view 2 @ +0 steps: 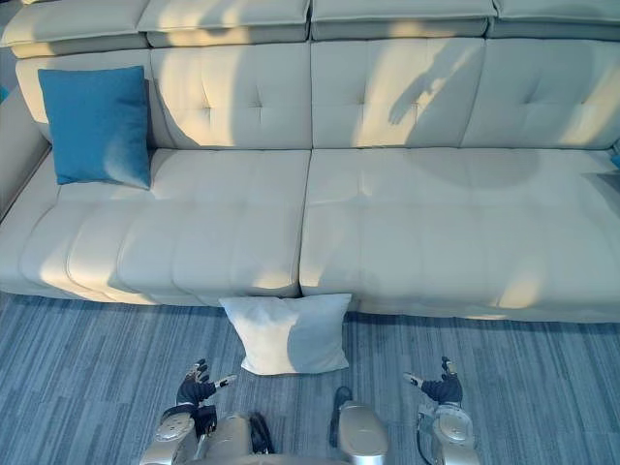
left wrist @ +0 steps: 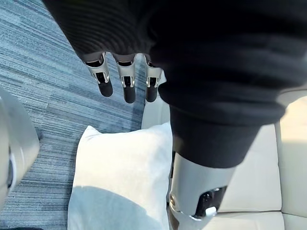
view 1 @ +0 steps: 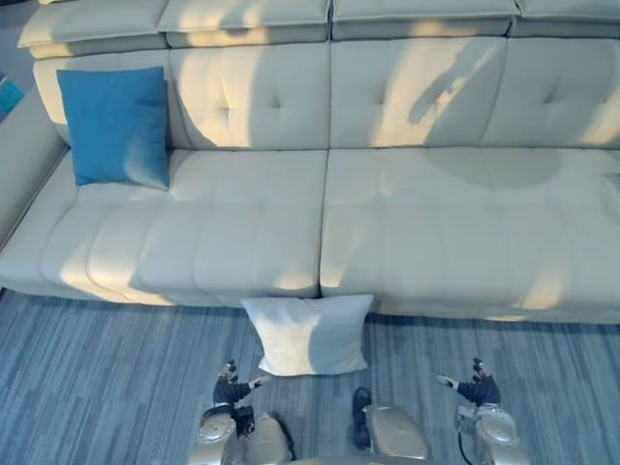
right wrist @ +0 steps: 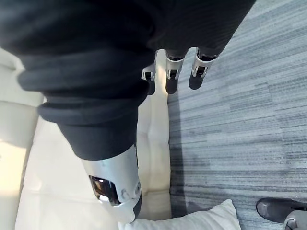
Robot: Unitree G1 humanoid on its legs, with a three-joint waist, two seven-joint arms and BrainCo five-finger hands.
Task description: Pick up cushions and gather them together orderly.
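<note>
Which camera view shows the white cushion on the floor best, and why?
The left eye view: the whole white cushion shows, on the carpet against the sofa front. The right eye view shows it much the same. The left wrist view shows part of it; the right wrist view catches a corner.

left hand and right hand are showing silver fingers with dark tips; dark ribbed covers are wrapping wrists; silver-grey arms are gleaming.
</note>
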